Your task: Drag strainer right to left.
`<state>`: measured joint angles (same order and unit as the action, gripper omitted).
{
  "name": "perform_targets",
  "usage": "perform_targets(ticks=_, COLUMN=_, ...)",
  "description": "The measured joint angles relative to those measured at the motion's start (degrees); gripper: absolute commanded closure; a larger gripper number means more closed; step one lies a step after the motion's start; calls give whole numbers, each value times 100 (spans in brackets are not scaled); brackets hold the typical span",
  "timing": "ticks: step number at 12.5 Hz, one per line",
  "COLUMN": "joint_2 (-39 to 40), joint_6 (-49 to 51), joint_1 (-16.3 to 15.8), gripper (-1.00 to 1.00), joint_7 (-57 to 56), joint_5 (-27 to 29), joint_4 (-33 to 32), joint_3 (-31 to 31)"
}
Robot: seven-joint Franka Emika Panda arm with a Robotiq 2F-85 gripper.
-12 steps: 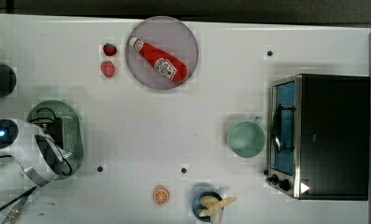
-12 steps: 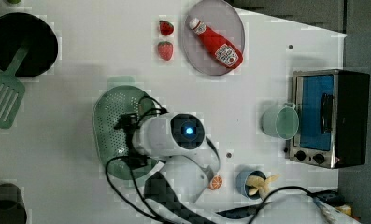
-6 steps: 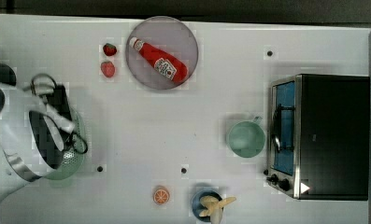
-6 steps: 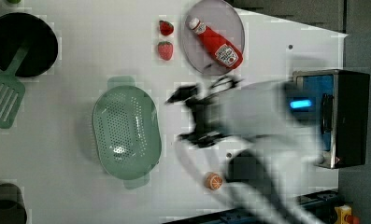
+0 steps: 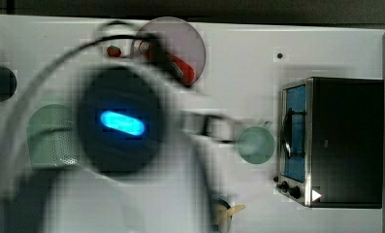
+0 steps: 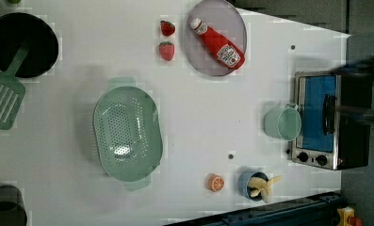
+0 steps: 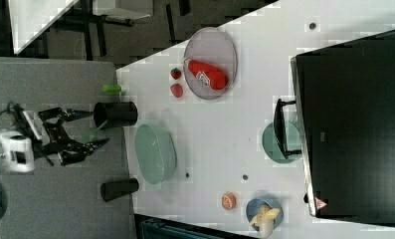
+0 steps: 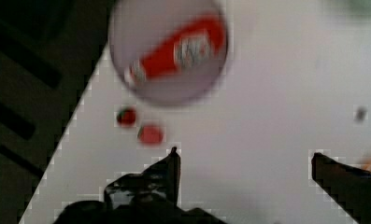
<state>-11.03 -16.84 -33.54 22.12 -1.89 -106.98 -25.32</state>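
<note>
Table (image 6: 213,117), white, carries the toaster oven (image 6: 328,120) at the left view's right. Strainer (image 6: 127,134) sits left of centre there, nothing touching it. Gripper (image 7: 94,130) hangs off the table's edge in the right view, fingers spread, empty.

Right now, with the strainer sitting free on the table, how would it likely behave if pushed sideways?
The strainer looks like thin perforated plastic, so probably light and stiff. Its broad oval bowl sits low on the smooth white table, so it would likely slide rather than tip. A push off-centre, say at one end tab, may spin it.
</note>
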Motion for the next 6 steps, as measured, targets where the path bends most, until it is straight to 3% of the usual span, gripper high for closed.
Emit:
perform_targets(ticks=4, joint_2=-399, joint_6=273, joint_1=445, gripper=-100, joint_7=-1721, joint_5=-712, joint_4=-62, joint_3=-1242)
perform_targets(ticks=6, joint_2=-370, joint_6=415, joint_1=726, gripper=-100, joint_7=-2033, joint_5=-735, joint_4=-173, joint_3=-1343)
